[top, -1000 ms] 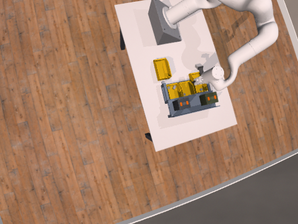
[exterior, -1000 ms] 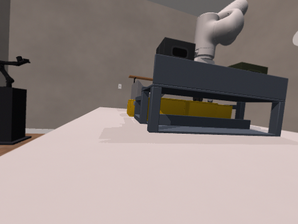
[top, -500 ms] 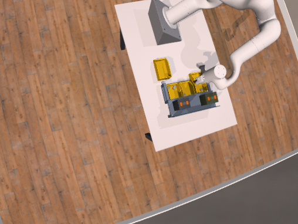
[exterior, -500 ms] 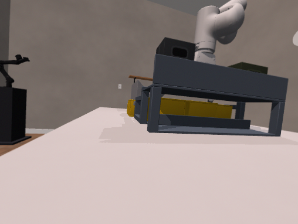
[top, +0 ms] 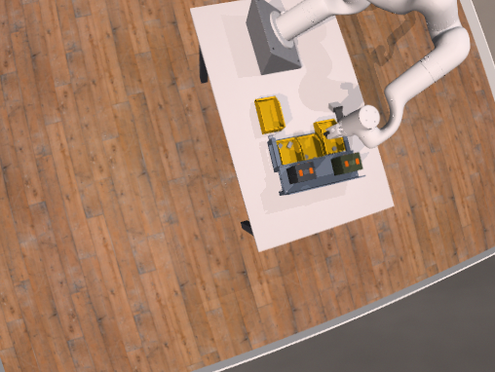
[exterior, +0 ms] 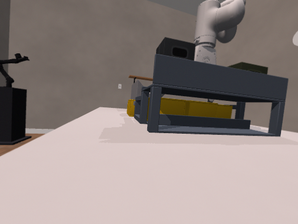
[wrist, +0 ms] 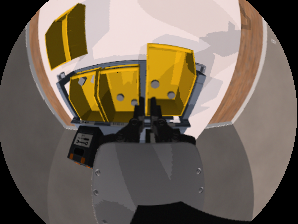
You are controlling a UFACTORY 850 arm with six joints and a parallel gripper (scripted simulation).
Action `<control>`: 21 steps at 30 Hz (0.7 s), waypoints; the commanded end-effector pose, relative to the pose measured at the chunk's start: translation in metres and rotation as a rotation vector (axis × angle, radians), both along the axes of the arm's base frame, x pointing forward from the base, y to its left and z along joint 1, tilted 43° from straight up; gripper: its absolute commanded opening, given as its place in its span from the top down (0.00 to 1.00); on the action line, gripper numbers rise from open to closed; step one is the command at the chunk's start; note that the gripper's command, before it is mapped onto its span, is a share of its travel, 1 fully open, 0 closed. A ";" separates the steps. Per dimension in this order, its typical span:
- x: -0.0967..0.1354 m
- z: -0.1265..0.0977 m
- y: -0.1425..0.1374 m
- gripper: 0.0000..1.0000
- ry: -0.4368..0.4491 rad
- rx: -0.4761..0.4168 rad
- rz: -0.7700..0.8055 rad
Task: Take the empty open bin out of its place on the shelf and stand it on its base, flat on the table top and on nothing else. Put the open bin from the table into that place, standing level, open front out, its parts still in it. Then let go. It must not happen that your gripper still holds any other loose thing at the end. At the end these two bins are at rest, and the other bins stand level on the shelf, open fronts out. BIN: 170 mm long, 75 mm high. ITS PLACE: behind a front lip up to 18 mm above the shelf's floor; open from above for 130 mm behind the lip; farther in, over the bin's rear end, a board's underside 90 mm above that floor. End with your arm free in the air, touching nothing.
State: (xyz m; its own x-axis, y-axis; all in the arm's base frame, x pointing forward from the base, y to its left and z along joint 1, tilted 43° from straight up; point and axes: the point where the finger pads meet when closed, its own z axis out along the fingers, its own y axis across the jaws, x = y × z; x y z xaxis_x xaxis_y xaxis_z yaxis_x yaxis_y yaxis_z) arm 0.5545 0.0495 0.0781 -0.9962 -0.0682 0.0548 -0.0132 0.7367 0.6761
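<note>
Jutting outward in the shelf [top: 286,187] [exterior: 220,82] [wrist: 198,92], a parts-holding bin [top: 323,128] [exterior: 224,112] [wrist: 170,62]. Gripper [top: 329,132] [exterior: 210,100] [wrist: 147,103] fingers slightly parted about its side wall, pinching nothing. Near the shelf, the other bin [top: 269,116] [exterior: 130,108] [wrist: 66,37], on a pale table [top: 322,214] [exterior: 146,176] [wrist: 125,22]. Beyond, brown wooden floorboards [top: 97,195] [exterior: 5,150] [wrist: 33,55] and a plain grey-brown wall [exterior: 73,58].

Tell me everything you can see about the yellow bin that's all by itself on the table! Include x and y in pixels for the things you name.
The lone yellow bin [top: 277,116] [exterior: 131,108] [wrist: 65,36] is a small, long box that looks like plastic. From above it looks whole, its inside is in view, and no parts show in it. It stands on the white table top [top: 234,112] [exterior: 117,176] [wrist: 120,20], between the arm's grey base [top: 260,39] and the shelf [top: 274,156]. The tool isn't touching it.
</note>
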 end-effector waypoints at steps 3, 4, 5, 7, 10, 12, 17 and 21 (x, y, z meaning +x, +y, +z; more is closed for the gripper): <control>0.001 0.007 -0.006 0.90 -0.002 0.000 -0.001; 0.001 0.008 -0.007 0.90 -0.002 0.000 -0.001; 0.001 0.009 -0.008 0.90 -0.002 0.000 -0.001; 0.001 0.009 -0.009 0.90 -0.002 0.000 -0.001; 0.001 0.011 -0.010 0.90 -0.002 0.000 -0.001; 0.001 0.012 -0.011 0.90 -0.002 0.000 -0.001; 0.002 0.014 -0.013 0.90 -0.002 0.000 -0.001; 0.002 0.015 -0.014 0.90 -0.002 0.000 -0.001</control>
State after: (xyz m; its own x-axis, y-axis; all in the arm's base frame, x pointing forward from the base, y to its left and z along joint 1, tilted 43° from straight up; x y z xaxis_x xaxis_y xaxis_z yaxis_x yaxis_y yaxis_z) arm 0.5554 0.0370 0.0918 -0.9962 -0.0683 0.0549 -0.0132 0.7367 0.6761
